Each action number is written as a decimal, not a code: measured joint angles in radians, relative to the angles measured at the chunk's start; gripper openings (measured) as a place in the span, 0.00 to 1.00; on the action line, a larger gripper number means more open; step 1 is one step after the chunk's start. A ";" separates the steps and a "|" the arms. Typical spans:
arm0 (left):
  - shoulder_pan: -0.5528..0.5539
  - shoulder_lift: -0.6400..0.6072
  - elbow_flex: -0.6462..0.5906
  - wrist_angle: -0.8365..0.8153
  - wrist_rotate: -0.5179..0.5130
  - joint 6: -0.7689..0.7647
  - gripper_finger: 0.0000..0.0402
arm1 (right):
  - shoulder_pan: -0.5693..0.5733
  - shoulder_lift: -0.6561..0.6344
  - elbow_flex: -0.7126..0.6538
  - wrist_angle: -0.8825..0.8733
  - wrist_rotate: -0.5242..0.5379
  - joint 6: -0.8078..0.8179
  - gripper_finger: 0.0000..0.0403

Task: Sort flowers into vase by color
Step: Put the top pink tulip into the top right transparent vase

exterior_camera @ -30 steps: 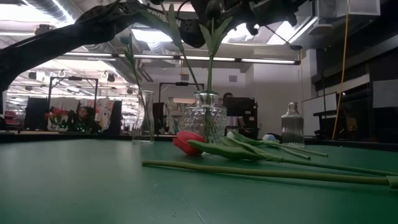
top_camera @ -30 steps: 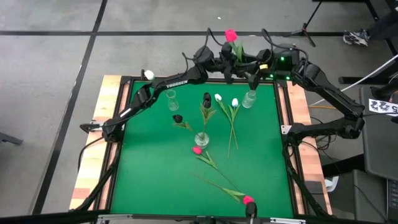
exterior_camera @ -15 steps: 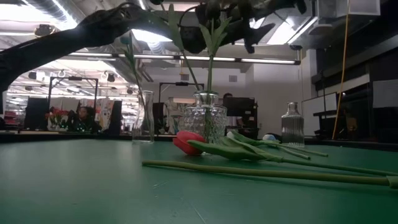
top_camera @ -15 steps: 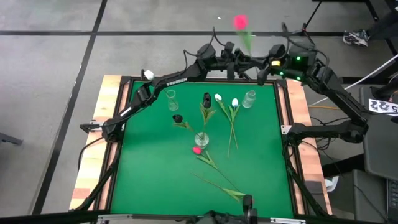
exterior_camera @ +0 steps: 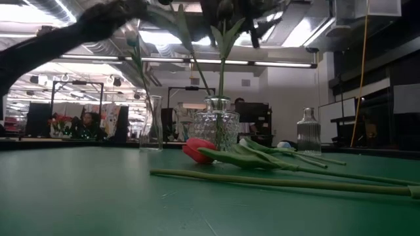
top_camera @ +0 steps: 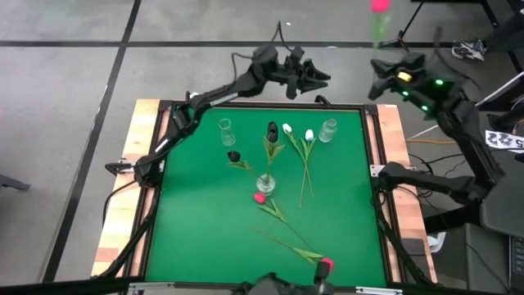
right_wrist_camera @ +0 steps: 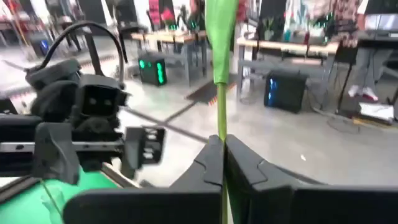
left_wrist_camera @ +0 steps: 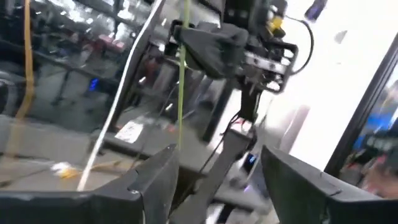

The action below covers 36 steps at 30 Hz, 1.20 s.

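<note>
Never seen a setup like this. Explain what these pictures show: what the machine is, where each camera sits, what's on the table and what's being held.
It is a robot with two dark arms at a green table, each ending in a two-finger pincer. One camera looks straight down, one sits at table height, and one rides on each wrist.

The right pincer is shut on the stem of a pink tulip, raised beyond the table's far right corner. The left pincer is open and empty, just past the far edge.

On the table stand three glass vases: a middle one holding two black tulips, a left one holding a white tulip, and a right one with no flowers. Lying loose are two white tulips and two pink ones.
</note>
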 joint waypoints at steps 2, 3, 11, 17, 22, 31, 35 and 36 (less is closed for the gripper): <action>-0.007 -0.074 0.002 -0.217 -0.045 0.189 0.53 | -0.037 -0.039 -0.027 0.007 -0.032 0.000 0.00; -0.011 -0.114 0.002 -0.349 -0.110 0.287 0.52 | -0.055 -0.058 -0.048 0.008 -0.042 0.002 0.00; -0.062 -0.384 0.003 -0.956 -0.897 0.511 0.45 | -0.097 -0.138 -0.324 0.279 -0.238 0.141 0.00; -0.122 -0.531 -0.092 -1.096 -1.116 0.506 0.38 | -0.097 -0.129 -0.567 0.602 -0.336 0.194 0.00; -0.146 -0.714 -0.321 -0.977 -1.152 0.464 0.33 | -0.096 -0.114 -0.678 0.800 -0.336 0.184 0.00; -0.180 -1.121 -1.109 -0.286 -1.176 0.394 0.27 | -0.096 -0.111 -0.807 0.897 -0.344 0.131 0.00; -0.189 -1.209 -1.350 -0.029 -1.204 0.325 0.23 | -0.096 -0.109 -0.866 0.990 -0.336 0.112 0.00; -0.189 -1.225 -1.388 0.028 -1.205 0.310 0.23 | -0.096 -0.109 -0.881 1.012 -0.333 0.105 0.00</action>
